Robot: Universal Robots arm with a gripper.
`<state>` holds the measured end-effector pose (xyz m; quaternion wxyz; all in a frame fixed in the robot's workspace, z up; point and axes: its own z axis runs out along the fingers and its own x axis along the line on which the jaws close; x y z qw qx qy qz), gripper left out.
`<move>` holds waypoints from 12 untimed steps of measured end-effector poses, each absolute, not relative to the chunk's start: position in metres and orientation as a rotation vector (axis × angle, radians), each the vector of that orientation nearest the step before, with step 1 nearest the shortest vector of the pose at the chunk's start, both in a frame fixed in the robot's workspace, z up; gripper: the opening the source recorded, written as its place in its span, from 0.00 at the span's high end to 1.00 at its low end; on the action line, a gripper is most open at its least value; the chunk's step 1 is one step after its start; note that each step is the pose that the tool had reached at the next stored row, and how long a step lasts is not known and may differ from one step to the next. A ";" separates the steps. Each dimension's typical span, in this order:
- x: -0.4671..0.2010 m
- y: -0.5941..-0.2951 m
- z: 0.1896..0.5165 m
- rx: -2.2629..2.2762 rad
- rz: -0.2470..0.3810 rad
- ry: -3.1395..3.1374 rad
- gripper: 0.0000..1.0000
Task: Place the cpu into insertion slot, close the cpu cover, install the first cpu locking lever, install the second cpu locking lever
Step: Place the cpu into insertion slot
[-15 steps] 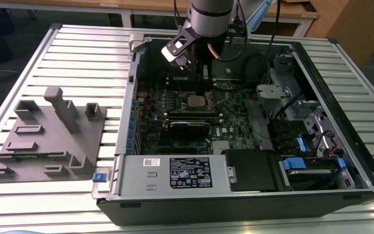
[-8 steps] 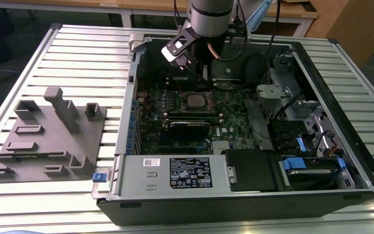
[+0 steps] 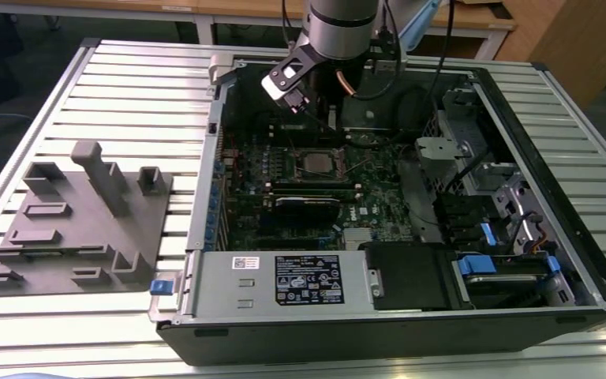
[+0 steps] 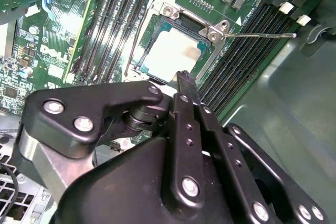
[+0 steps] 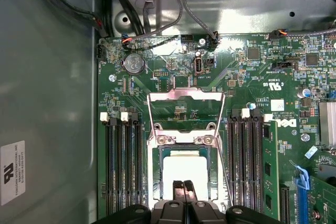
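The cpu (image 5: 184, 169) lies flat in the insertion slot (image 5: 156, 167), its silver-grey top showing; in the second wrist view the cpu (image 4: 170, 51) sits inside the slot's metal rim (image 4: 151, 20). The cpu cover (image 5: 186, 96), a thin silver frame with a window, stands flipped open past the slot's far side. Two thin wire levers (image 5: 150, 124) (image 5: 224, 174) run along the slot's sides, and one lever (image 4: 257, 35) sticks out sideways, unlatched. My gripper (image 5: 184, 190) hovers just above the cpu's near edge, fingers shut together on nothing. In the exterior view the gripper (image 3: 290, 88) hangs over the case's rear.
The open computer case (image 3: 208, 260) lies on a slatted metal table (image 3: 124, 87). Memory slots (image 5: 123, 166) flank the socket on both sides. A grey fixture block (image 3: 82, 229) sits at the exterior view's left. Cables (image 5: 157, 9) cross the case wall beyond the board.
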<state>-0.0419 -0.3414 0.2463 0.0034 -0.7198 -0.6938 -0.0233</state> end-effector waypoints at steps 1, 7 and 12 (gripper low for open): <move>-0.042 -0.341 0.246 -2.256 -0.073 -2.175 0.89; -0.042 -0.341 0.243 -2.237 -0.073 -2.195 0.89; -0.042 -0.341 0.241 -2.216 -0.069 -2.217 0.89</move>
